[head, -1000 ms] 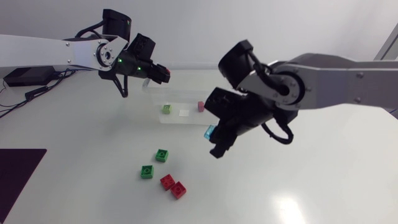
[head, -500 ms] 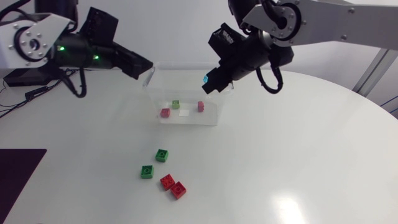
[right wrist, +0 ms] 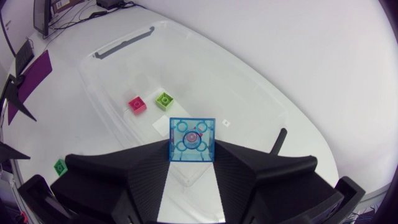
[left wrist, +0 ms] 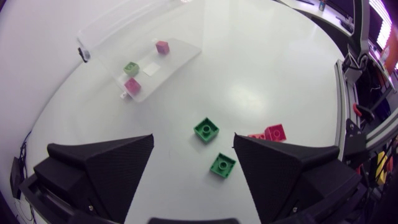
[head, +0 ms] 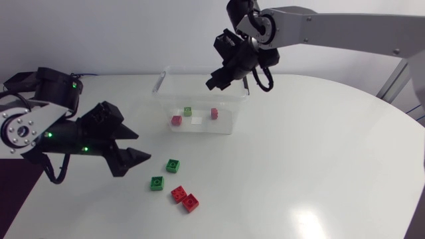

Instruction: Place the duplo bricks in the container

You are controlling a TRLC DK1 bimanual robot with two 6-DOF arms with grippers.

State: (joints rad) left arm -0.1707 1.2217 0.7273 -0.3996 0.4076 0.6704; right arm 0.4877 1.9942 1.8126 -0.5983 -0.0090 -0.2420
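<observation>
The clear container (head: pixel 229 126) stands at the table's back middle and holds a red brick (head: pixel 176 120), a green brick (head: pixel 188 111) and a pink brick (head: pixel 214 113). Above its far rim hangs my right gripper (head: pixel 220 78), (right wrist: pixel 191 149), shut on a translucent blue brick (right wrist: pixel 192 139). Two green bricks (head: pixel 172 165), (head: pixel 157 183) and two red bricks (head: pixel 178 193), (head: pixel 191 202) lie loose on the table. My left gripper (head: pixel 141 146), (left wrist: pixel 193 140) is open and empty, low over the table just left of them. The green bricks (left wrist: pixel 206 129), (left wrist: pixel 222 165) lie ahead of its fingers.
In the left wrist view the container (left wrist: pixel 99 46) lies well ahead of the gripper, and the red bricks (left wrist: pixel 273 132) sit beside the right finger. A dark mat (head: pixel 16 176) lies at the table's left edge. The right half of the table is bare white surface.
My left gripper let a red brick fall into the container, opened and swung down to the loose bricks. My right arm carried the blue brick up over the container.
</observation>
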